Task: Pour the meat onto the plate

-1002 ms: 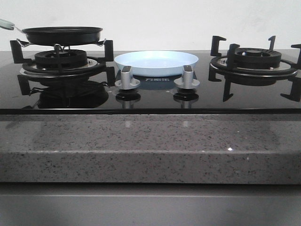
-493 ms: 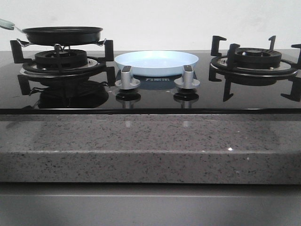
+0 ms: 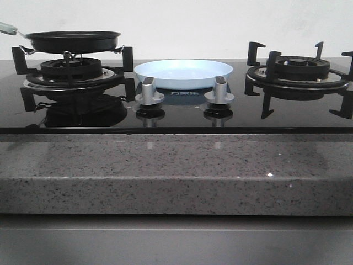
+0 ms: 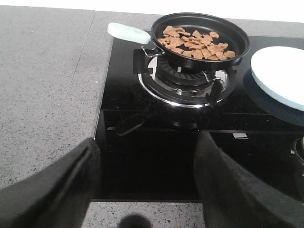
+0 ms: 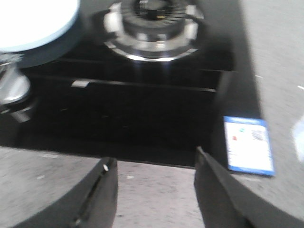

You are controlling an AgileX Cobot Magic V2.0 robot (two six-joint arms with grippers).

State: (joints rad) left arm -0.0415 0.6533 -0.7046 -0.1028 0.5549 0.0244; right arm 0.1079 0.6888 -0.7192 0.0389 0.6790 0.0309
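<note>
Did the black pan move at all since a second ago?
No. In the front view the pan sits on the same burner grate, left of the plate, just as before.

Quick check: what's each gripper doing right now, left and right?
Left gripper: open, holding nothing.
Right gripper: open, holding nothing.

The hob is glossy black glass, mirroring its burners. The counter looks like speckled grey stone, polished. The knobs are brushed silvery metal. The plate is smooth, pale blue, slightly shiny. The pan is matt black inside; its handle looks like pale plastic.
</note>
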